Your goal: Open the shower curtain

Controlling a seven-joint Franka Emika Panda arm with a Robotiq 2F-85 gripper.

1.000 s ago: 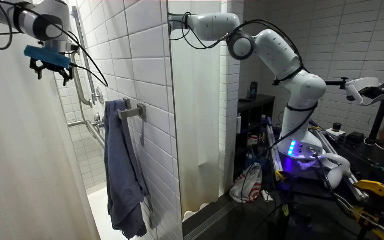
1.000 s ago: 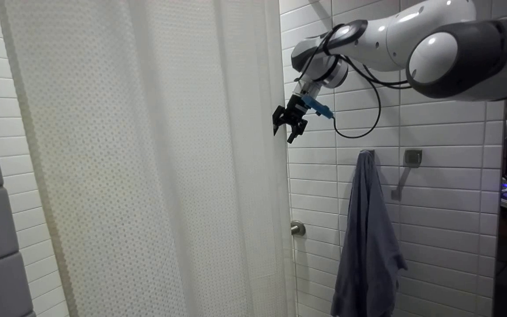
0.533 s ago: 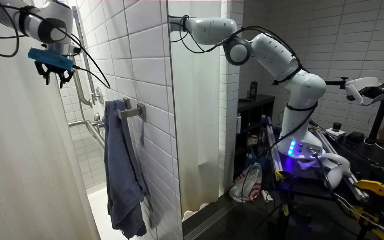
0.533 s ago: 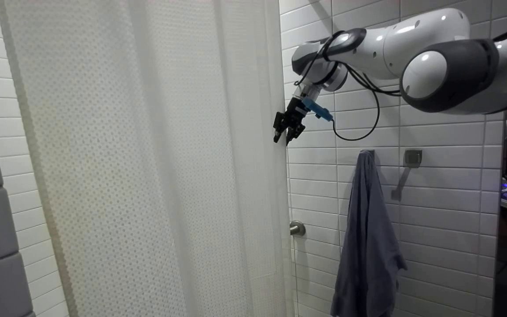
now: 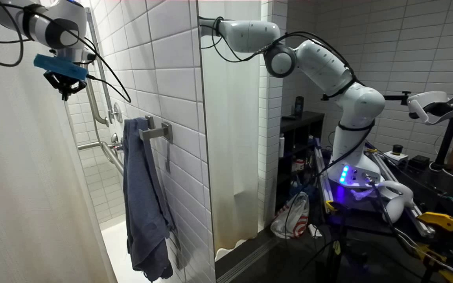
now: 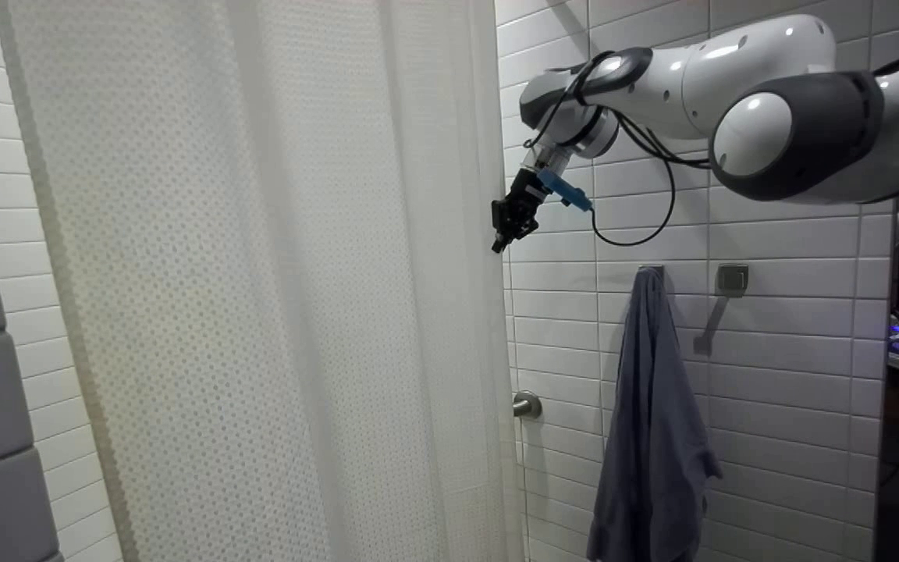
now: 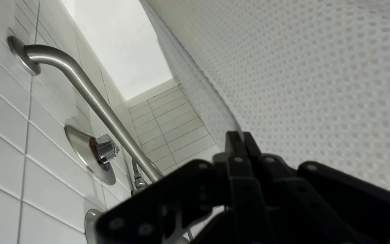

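A robot gripper [image 7: 241, 134] pinches the free edge of the off-white shower curtain [image 6: 301, 273], which hangs at the jaws' nine o'clock in an exterior view, a sheet likely light, soft and prone to slip, that edge seemingly the surest handhold.

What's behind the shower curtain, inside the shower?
Past the edge of the shower curtain, the wrist view shows a metal grab bar, a faucet knob, tiled walls and a smooth white base. Whatever lies behind the rest of it is covered.
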